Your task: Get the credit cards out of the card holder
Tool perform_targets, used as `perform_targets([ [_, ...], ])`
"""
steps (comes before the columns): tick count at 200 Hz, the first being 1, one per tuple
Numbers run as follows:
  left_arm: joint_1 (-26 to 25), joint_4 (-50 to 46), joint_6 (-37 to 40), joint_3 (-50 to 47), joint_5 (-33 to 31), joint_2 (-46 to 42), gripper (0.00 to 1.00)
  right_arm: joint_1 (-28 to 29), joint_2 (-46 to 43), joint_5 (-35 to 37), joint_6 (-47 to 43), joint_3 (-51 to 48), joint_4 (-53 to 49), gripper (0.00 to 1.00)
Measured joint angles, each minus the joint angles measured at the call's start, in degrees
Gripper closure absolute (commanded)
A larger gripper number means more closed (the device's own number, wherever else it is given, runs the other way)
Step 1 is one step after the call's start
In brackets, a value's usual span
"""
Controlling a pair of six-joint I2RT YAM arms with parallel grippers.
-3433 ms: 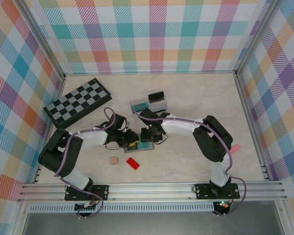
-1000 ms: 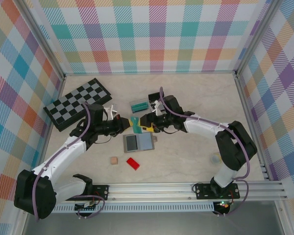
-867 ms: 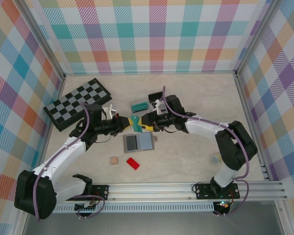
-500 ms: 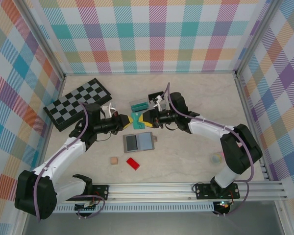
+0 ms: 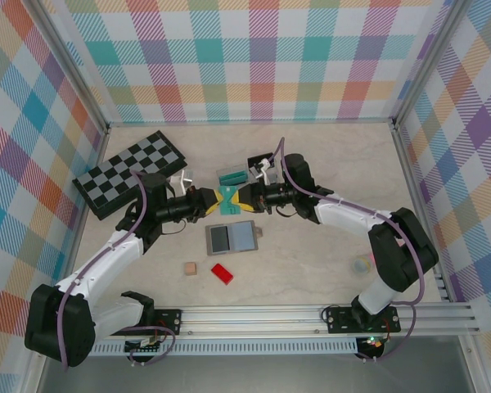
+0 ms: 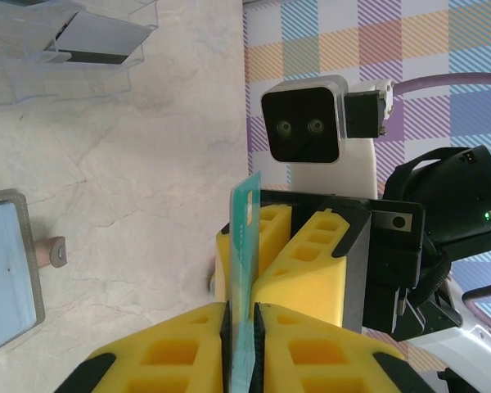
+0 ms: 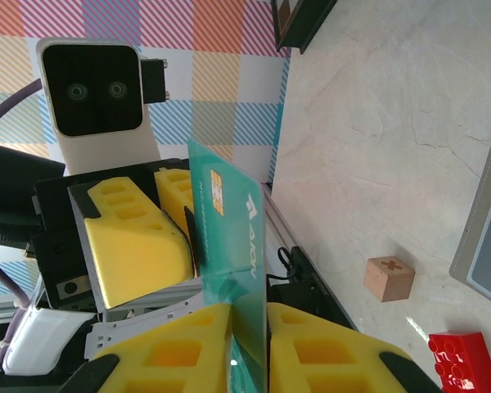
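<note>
The clear-teal credit card (image 5: 228, 196) hangs in the air between the two grippers, over the table just beyond the card holder (image 5: 231, 237) and clear of it. The left gripper (image 5: 211, 201) has one long edge between its yellow pads (image 6: 188, 344), and the right gripper (image 5: 244, 196) has the other long edge. Both pairs of jaws are drawn in to a slit no wider than the card, with their black pad strips against its faces. The holder lies open and flat with its two blue-grey panels up, on the side toward the arm bases. A second ago the grippers and card sat lower in the overhead view, close over the holder's far edge. Now they are farther up the table, toward the clear stand (image 5: 233, 174), and the holder lies in the same place. The card's long axis runs across the line between the grippers, up and down the table. It is seen edge-on from the left wrist (image 6: 245, 246), and its printed face shows from the right wrist (image 7: 229, 221).
</note>
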Motion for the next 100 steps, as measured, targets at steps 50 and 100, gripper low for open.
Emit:
perform_targets([
  [50, 0.00, -5.05, 4.85, 1.68, -1.62, 0.76, 1.00, -0.04, -0.55, 2.32, -3.39, 0.07, -6.08, 0.48],
  [100, -0.02, -21.49, 20.44, 12.76, -12.31, 5.64, 1.00, -2.25, -6.60, 11.98, -12.22, 0.31, -20.81, 0.17],
])
